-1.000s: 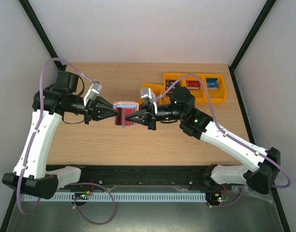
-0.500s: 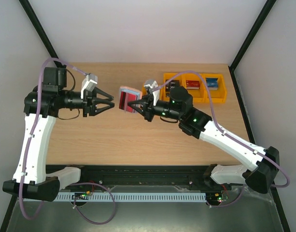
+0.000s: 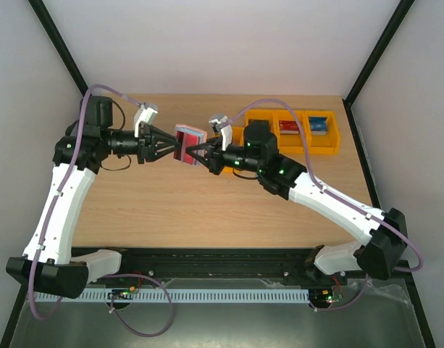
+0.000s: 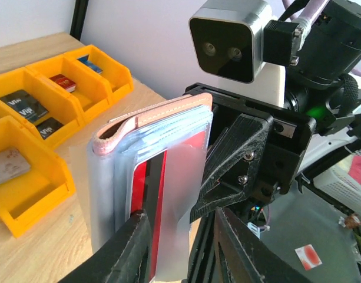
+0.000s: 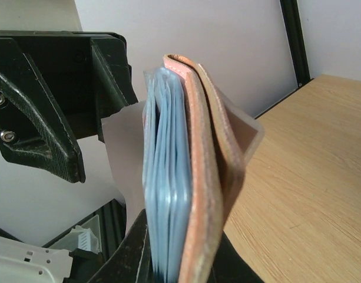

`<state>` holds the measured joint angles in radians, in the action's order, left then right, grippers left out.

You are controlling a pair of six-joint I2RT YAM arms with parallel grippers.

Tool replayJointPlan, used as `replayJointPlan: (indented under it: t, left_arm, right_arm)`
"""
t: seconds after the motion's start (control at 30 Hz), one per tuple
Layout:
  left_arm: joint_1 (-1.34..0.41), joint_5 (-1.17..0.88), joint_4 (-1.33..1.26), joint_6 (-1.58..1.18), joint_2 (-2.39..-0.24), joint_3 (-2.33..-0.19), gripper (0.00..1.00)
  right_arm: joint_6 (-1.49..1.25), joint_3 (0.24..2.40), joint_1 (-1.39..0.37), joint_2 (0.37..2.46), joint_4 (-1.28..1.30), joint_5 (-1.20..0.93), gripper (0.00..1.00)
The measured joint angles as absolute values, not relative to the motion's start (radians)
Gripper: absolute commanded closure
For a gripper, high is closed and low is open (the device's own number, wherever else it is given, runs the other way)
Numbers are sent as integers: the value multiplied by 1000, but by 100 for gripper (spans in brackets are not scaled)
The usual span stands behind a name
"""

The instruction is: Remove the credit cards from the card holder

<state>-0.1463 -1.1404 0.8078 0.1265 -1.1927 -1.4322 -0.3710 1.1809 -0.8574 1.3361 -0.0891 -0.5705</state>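
1. Nearest the arm bases, the wooden table (image 3: pixel 207 210) runs back to its middle, where two claws meet nose to nose. Orange bins (image 3: pixel 330 148) with small cards inside sit far right, joined together.
2. From the left wrist, the right arm's camera and claw body fill the space right behind the card holder (image 3: pixel 189 135).
3. Big change! Half a second ago the left claw (image 3: pixel 171 143) hung back, well apart from the holder. Now it has swung right in, and the right arm has carried the holder leftward and farther back.
4. Left claw: partly open, fingers either side of the holder's lower edge, not pinching.
5. Right claw (image 3: pixel 197 151): clenched on the holder, which stands on edge, up off the table.
6. Pinkish-brown leather cover wraps a stack of frosted clear sleeves (image 5: pixel 165 165), and a red card (image 4: pixel 155 194) shows through the front one.
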Motion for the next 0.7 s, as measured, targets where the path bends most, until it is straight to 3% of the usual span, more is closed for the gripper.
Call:
replayJointPlan:
  t: [0.7]
  left_arm:
    - [-190,-1032,802,153,-1216,-1485,64]
  right_arm:
    - [-322,1230,-834,1366,-31,-621,98]
